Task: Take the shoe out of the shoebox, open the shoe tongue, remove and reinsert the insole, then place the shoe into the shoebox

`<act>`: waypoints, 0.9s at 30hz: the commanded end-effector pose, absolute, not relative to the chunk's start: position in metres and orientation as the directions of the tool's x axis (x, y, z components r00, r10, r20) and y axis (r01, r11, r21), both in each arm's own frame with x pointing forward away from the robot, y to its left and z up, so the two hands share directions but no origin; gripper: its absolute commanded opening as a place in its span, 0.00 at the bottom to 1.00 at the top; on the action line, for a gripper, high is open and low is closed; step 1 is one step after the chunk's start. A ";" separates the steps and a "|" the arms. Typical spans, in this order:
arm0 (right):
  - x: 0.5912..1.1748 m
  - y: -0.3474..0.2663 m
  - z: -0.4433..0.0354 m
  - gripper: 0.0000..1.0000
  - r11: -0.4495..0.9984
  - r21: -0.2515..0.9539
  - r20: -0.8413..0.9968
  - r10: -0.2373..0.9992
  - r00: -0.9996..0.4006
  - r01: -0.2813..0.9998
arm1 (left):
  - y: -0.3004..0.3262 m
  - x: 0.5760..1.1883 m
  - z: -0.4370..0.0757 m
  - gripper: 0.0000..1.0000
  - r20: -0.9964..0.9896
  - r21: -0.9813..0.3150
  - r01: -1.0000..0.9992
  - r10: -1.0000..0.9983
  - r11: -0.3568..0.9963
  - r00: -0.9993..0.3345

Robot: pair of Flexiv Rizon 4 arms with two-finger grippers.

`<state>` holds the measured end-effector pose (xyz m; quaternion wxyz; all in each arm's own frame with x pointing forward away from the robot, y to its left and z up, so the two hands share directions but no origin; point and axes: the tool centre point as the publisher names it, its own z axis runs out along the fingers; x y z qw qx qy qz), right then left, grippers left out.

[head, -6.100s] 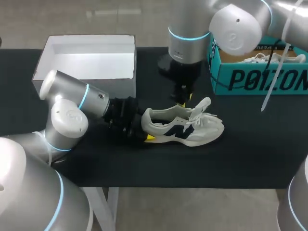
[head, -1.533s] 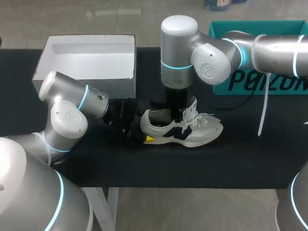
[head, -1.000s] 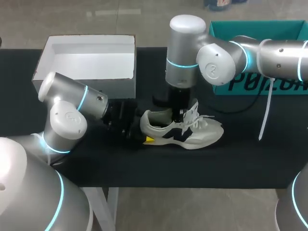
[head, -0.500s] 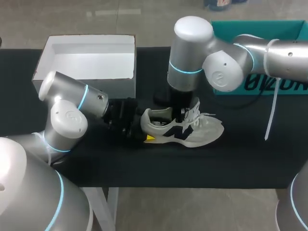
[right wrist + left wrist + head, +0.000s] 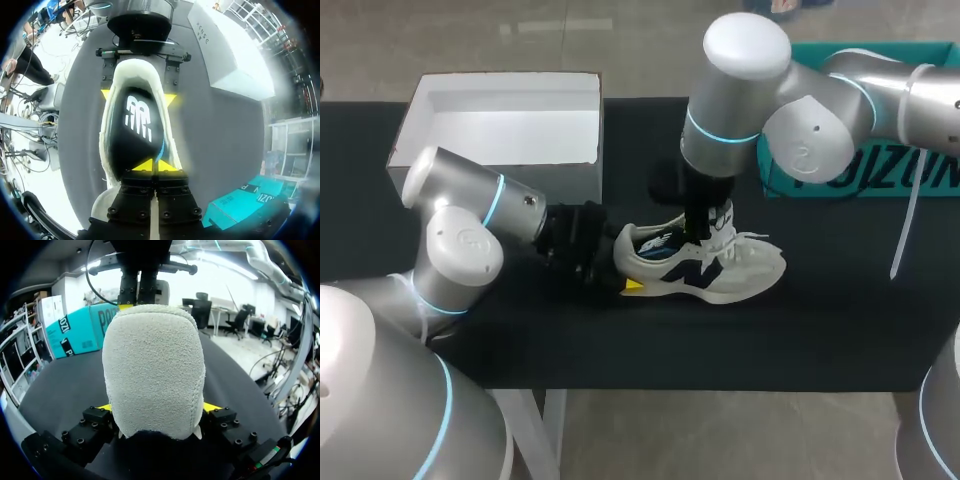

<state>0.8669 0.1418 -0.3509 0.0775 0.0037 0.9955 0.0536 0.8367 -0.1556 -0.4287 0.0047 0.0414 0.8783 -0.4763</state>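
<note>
Shoe [image 5: 720, 275] mid-table [image 5: 800, 340]: left end effector [image 5: 155, 409] clamps heel [image 5: 152, 360], right [image 5: 155, 165] pinches insole [image 5: 136, 125].

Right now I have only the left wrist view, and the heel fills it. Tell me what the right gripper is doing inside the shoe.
Observer: Its own wrist view shows the right gripper with its yellow tips closed on the edge of the dark insole.
Operator: Report whether the insole is out.
Observer: Not yet. In the head view it shows dark within the collar of the shoe.
Operator: Give me the box position.
Observer: The white shoebox stands open at the far left, beyond the shoe's heel.
</note>
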 end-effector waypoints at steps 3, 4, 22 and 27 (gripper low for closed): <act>0.860 0.113 -0.340 0.00 0.993 0.118 -0.179 0.048 -0.983 0.027 | -0.156 0.836 -0.430 0.00 -0.048 -0.835 0.077 0.068 0.545 -0.997; 0.860 0.112 -0.339 0.00 0.992 0.123 -0.181 0.052 -0.982 0.030 | -0.156 0.836 -0.430 0.00 -0.048 -0.835 0.077 0.068 0.545 -0.997; 0.893 0.145 -0.312 0.00 0.956 0.286 -0.283 0.018 -0.959 -0.066 | -0.156 0.836 -0.430 0.00 -0.048 -0.835 0.077 0.068 0.545 -0.997; 0.906 0.164 -0.319 0.00 0.944 0.313 -0.276 -0.019 -0.961 -0.108 | -0.156 0.836 -0.430 0.00 -0.048 -0.835 0.077 0.068 0.545 -0.997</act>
